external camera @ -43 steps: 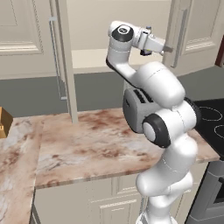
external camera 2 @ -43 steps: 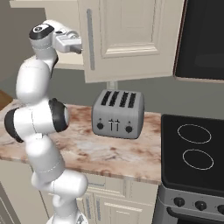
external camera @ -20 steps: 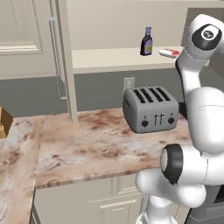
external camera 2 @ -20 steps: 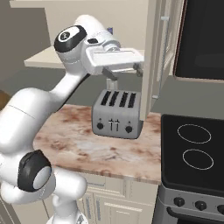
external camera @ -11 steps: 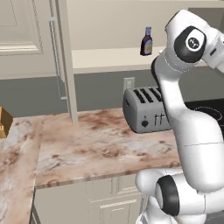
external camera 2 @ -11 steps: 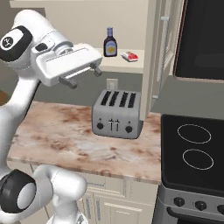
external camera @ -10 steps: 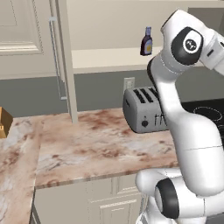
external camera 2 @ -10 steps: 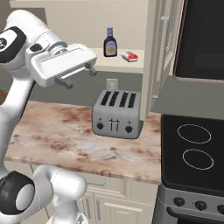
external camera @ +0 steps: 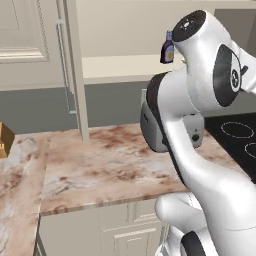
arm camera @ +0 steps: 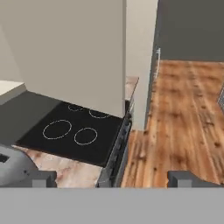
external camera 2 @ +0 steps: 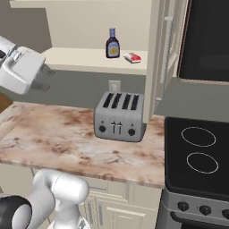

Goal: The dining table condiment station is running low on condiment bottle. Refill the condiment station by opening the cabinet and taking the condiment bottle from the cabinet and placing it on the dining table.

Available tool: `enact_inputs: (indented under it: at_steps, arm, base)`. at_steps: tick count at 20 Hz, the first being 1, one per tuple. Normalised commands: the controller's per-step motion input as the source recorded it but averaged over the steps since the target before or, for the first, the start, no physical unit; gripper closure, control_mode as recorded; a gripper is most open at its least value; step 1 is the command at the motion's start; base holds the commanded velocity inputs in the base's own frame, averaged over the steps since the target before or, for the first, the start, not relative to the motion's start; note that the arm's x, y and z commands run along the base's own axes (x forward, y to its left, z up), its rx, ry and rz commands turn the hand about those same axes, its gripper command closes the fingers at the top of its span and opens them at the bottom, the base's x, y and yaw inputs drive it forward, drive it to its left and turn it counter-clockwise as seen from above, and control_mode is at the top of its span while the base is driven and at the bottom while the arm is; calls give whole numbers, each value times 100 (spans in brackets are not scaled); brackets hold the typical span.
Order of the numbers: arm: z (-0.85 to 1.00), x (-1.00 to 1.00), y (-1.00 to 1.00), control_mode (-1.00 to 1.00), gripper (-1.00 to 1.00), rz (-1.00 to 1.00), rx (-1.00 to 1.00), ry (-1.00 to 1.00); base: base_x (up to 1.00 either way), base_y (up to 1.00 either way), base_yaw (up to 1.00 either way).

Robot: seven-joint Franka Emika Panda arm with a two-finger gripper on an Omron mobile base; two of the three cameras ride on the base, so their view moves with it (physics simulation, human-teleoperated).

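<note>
Condiment bottle [external camera 2: 112, 43] on cabinet [external camera 2: 94, 60] shelf, well apart from spread fingers [arm camera: 43, 179].

the arm [external camera: 200, 150] rises from the lower right of the left base view, bends at a dark-jointed elbow and ends in a big white upper link near the top right. in the right base view the hand sits at the left edge, tilted. in the hand view the gripper [arm camera: 114, 178] has its two dark fingertips [arm camera: 43, 178] set wide apart, nothing between them.
</note>
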Motion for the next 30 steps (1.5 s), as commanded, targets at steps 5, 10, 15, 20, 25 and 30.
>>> enact_inputs:
  at_steps: [5, 10, 15, 20, 25, 30]
  arm:
    - [-26, 11, 0, -100, -100, 100, 11, 0]
    - [-38, 74, 0, -100, -100, 88, 5, 0]
    - [-12, 100, 0, -100, -100, 60, 7, -1]
    - [3, 100, -4, -100, -100, 34, 20, -10]
    - [58, 96, 0, -100, -100, 11, 2, -1]
    - [70, 80, 0, -100, -100, -3, -13, 1]
  base:
    - [0, 0, 0]
    - [0, 0, 0]
    - [0, 0, 0]
    - [0, 0, 0]
    - [0, 0, 0]
    - [0, 0, 0]
